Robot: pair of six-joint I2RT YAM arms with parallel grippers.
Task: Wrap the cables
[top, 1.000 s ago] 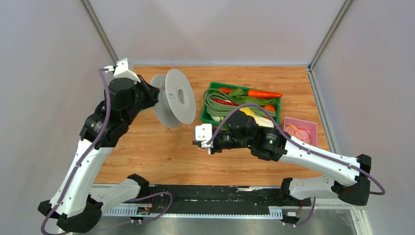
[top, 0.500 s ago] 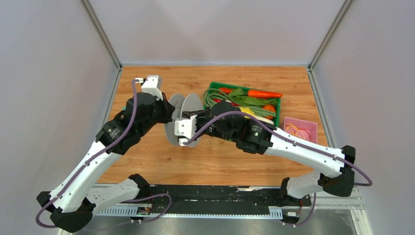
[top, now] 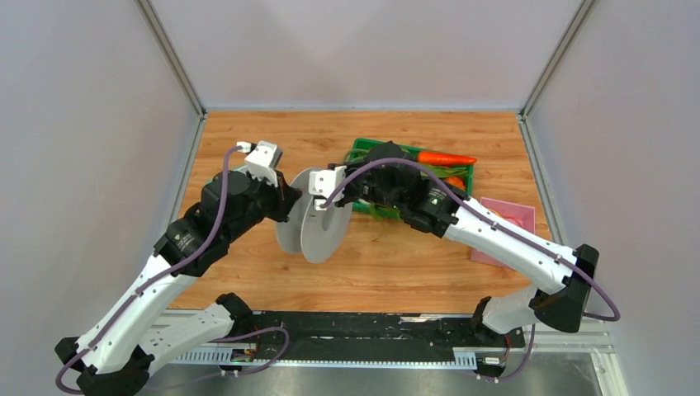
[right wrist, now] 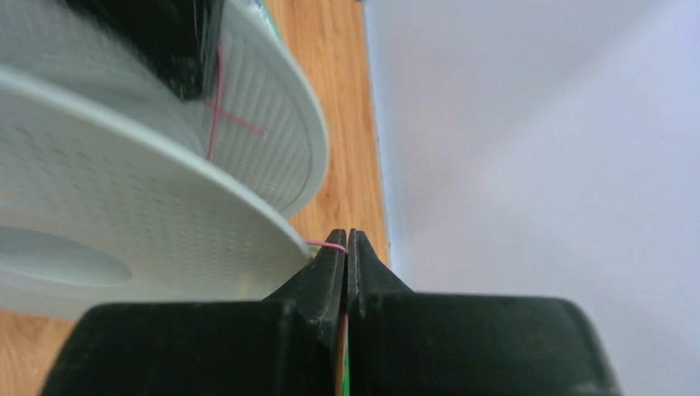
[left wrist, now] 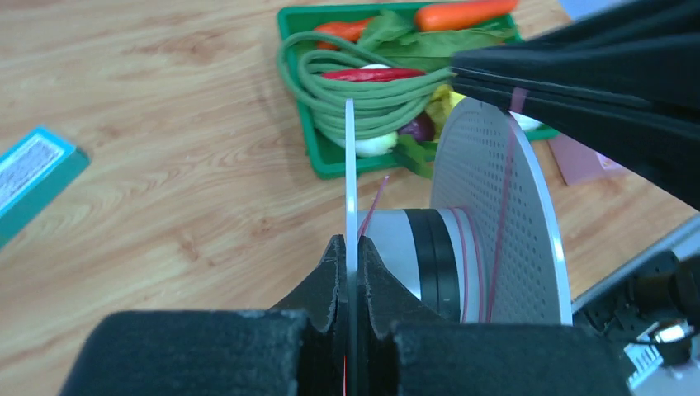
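Note:
A large light-grey spool (top: 320, 235) stands on edge, lifted over the middle of the wooden table. My left gripper (top: 288, 204) is shut on the rim of its left flange (left wrist: 350, 165), which runs edge-on between the jaws (left wrist: 351, 247). A thin pink-red strand (left wrist: 503, 198) is wound a few turns round the hub and crosses the perforated right flange (left wrist: 528, 247). My right gripper (top: 321, 205) is at the spool's upper rim. In the right wrist view it (right wrist: 347, 241) is shut on the strand's end (right wrist: 328, 244), beside the flange (right wrist: 165, 206).
A green tray (top: 469, 170) of vegetables stands behind the right arm at the back. A pink tray (top: 522, 216) lies to the right of it. A teal box (left wrist: 33, 177) lies on the table at the left. Walls close in on three sides.
The left arm has carried the spool from the back left to the middle. The right gripper has moved towards the back, to the spool's rim, shut on the strand.

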